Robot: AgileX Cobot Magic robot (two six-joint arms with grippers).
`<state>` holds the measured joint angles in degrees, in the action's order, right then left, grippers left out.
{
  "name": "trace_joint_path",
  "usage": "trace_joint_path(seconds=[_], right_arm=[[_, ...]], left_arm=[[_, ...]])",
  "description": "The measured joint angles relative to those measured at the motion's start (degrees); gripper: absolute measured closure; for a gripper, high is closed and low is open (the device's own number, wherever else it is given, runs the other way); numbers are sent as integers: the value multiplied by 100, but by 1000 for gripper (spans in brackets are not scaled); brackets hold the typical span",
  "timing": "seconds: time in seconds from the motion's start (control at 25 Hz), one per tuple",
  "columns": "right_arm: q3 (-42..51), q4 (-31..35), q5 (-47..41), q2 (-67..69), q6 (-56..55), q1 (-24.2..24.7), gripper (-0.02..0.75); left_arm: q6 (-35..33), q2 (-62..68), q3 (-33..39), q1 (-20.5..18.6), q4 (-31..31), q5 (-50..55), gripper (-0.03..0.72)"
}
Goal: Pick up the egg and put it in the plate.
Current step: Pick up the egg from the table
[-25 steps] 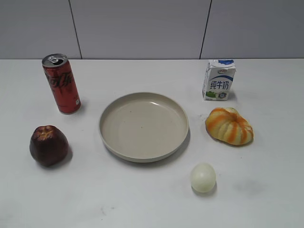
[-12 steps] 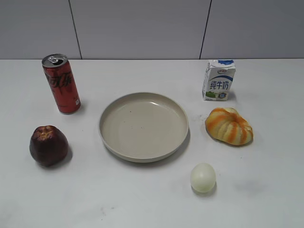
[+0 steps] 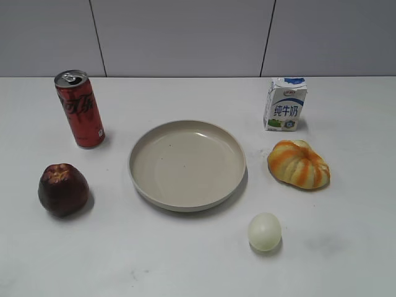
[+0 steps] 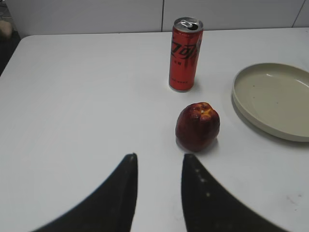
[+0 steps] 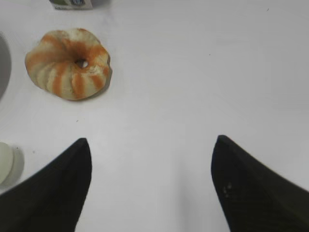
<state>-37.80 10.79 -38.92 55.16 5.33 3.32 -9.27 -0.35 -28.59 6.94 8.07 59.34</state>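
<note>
The egg [image 3: 265, 231] sits on the white table [image 3: 185, 266] toward the near edge, right of the middle, apart from everything else. The plate [image 3: 187, 164] lies at the centre of the table, empty, up and to the left of the egg with a strip of bare tabletop between them. Neither arm shows in the exterior view.

The right gripper [image 5: 150, 159] hangs above bare table with its two dark fingers spread wide and nothing between them. In its wrist view only a sliver of the egg [image 5: 5, 162] shows at the left edge, outside the left finger, and the orange-and-cream striped bread roll lies further off toward the far side.

The left gripper [image 4: 159, 162] is parted by a narrow gap and also holds nothing. Ahead of it sits the dark red apple [image 4: 197, 126], near the left edge of the table, with the red can [image 4: 185, 54] upright behind it. A milk carton [image 3: 284, 103] stands toward the far right.
</note>
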Motion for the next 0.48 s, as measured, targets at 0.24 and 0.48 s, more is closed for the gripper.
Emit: trace_joint_path(seconds=[0.24, 0.48], right_arm=[[-1100, 412, -662, 1908, 223, -79, 209], [-1833, 481, -842, 2985, 357, -875, 217]], left_arm=[[0, 0, 0, 0, 0, 0, 459], [0, 0, 0, 0, 0, 0, 459]])
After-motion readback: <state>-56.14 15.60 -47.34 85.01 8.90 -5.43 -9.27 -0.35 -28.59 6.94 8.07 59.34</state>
